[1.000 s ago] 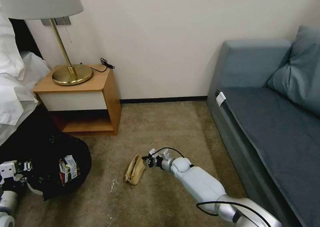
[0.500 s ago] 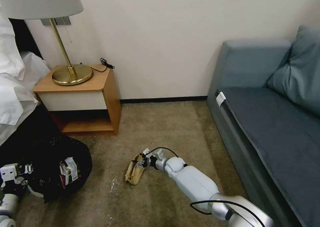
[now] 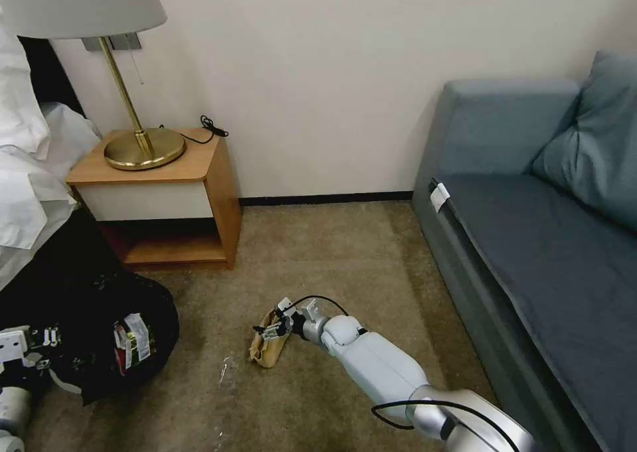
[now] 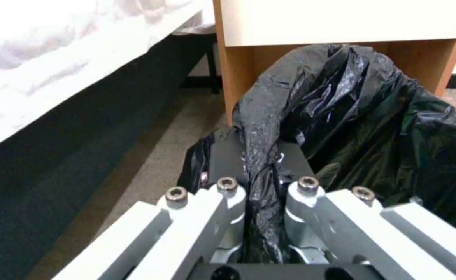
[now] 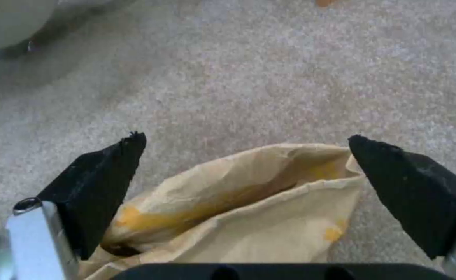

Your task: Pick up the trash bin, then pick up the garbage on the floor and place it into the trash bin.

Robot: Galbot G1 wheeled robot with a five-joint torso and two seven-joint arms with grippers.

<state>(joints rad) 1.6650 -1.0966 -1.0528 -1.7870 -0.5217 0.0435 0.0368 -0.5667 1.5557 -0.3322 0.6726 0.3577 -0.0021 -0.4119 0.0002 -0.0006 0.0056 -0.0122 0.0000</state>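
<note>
Beige carpet (image 3: 345, 253), right gripper (image 5: 246, 167) jaws wide apart astride the tan paper bag (image 5: 249, 206); left gripper (image 4: 263, 171) jaws clamped on the trash bin (image 4: 373, 128) liner.

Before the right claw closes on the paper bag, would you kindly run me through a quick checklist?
1. Right claw open: ok.
2. Paper bag between its fingers: ok.
3. Bag lying on the carpet, nothing on top: ok.
4. Left claw shut on the bin's black liner: ok.
5. Trash bin mouth open: ok.
6. Fingers low enough for a firm grip: cannot tell.
</note>
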